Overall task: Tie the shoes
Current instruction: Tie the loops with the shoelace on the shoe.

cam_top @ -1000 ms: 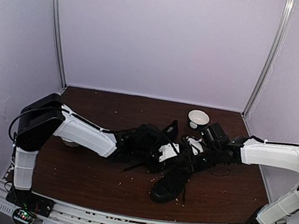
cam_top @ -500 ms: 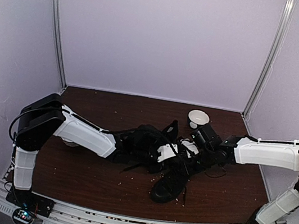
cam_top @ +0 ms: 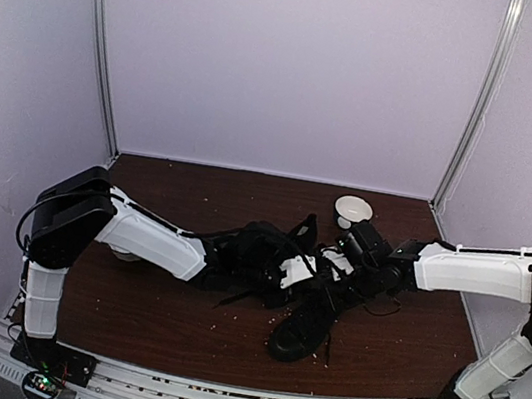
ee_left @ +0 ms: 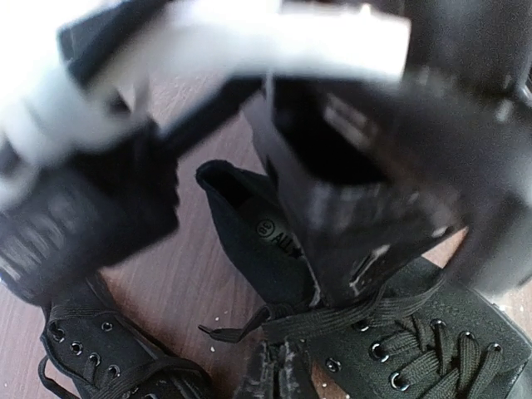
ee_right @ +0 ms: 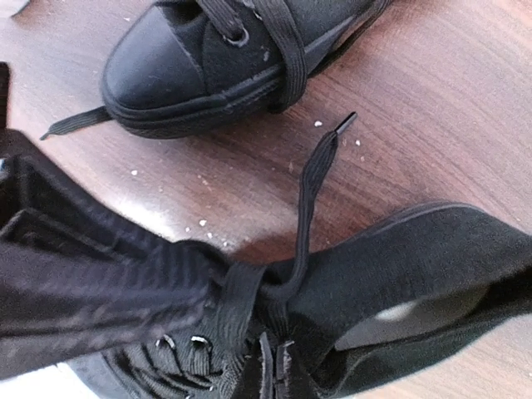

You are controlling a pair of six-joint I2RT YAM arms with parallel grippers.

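two arms brought together over the black shoes, on the near side of the white bowl

the shoes (cam_top: 283, 283) are seen on the brown table (cam_top: 156, 319), nearer to the arm bases than the white bowl (cam_top: 352, 210). one shoe (cam_top: 305, 325) is laid well apart from the bowl and is pointed toward the near edge. the other shoe (cam_top: 256, 249) is found to the left of the bowl and is partly covered by the left gripper (cam_top: 296, 268). the right gripper (cam_top: 337, 261) is lowered near the bowl, close to the left one. in the right wrist view a black lace (ee_right: 307, 199) is seen beside the dark finger (ee_right: 100, 283), with its tip lying free on the wood. both pincers are closed.
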